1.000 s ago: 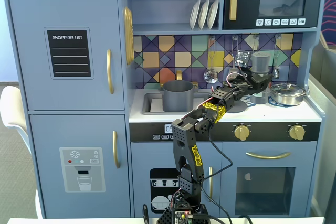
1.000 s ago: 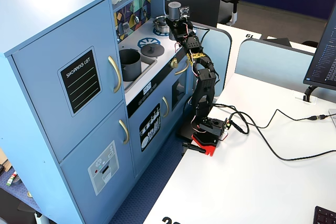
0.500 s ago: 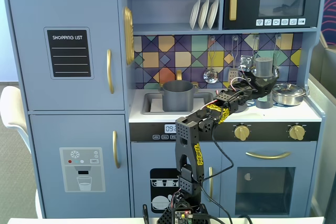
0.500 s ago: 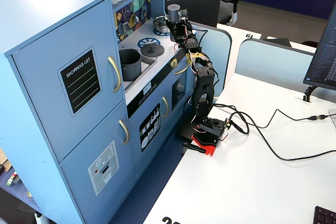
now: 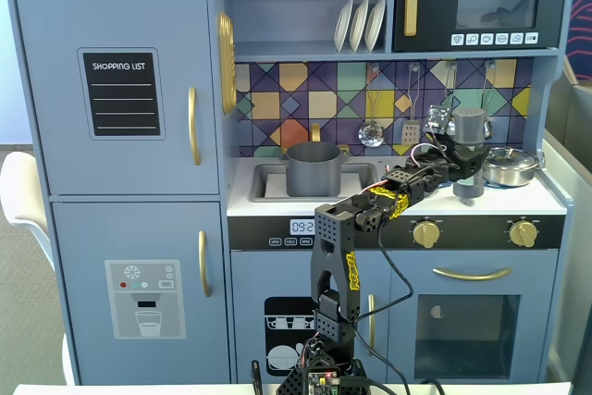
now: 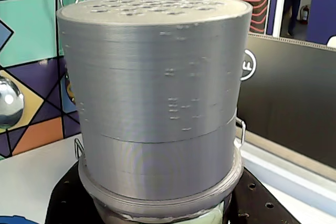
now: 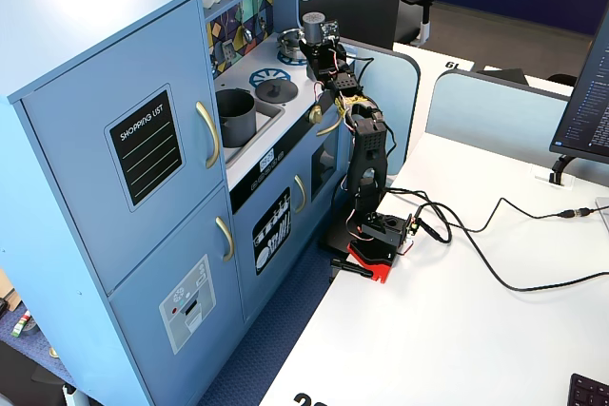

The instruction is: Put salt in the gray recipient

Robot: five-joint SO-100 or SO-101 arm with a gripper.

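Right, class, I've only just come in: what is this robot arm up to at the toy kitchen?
A small robot arm mounted in front of a toy kitchen reaches over the cooktop on the right side of a fixed view. Its pincer is around the salt, a tall gray shaker standing upright beside the shiny steel pan. The wrist view is filled by the shaker's cap, perforated on top. The gray recipient, a matte pot, sits in the sink to the left, well apart from the shaker. Salt has probably reached it already.
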